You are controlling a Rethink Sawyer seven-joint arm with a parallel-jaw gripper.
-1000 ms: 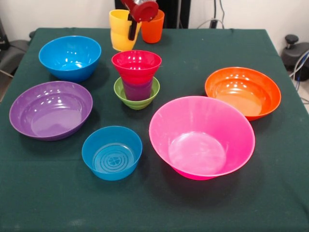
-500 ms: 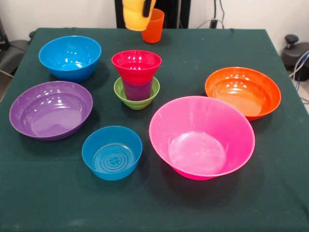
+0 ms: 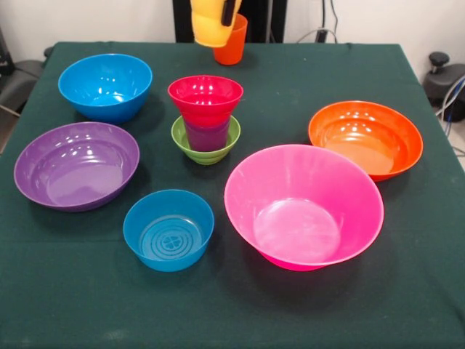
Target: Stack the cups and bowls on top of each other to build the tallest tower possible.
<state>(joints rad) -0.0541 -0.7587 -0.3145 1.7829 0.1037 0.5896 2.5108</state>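
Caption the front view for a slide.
Pincer lifts yellow cup above orange cup, behind the red bowl stack.

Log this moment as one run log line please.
gripper: holding yellow cup, lifted | tower: green bowl, purple cup, red bowl | orange cup: on table, unstacked

Gripper [image 3: 227,11] only partly in view at top edge, arm itself out of frame. One dark finger [image 3: 228,12] hangs down over the yellow cup [image 3: 209,27], which is lifted clear of table w/ cup wall pinched.
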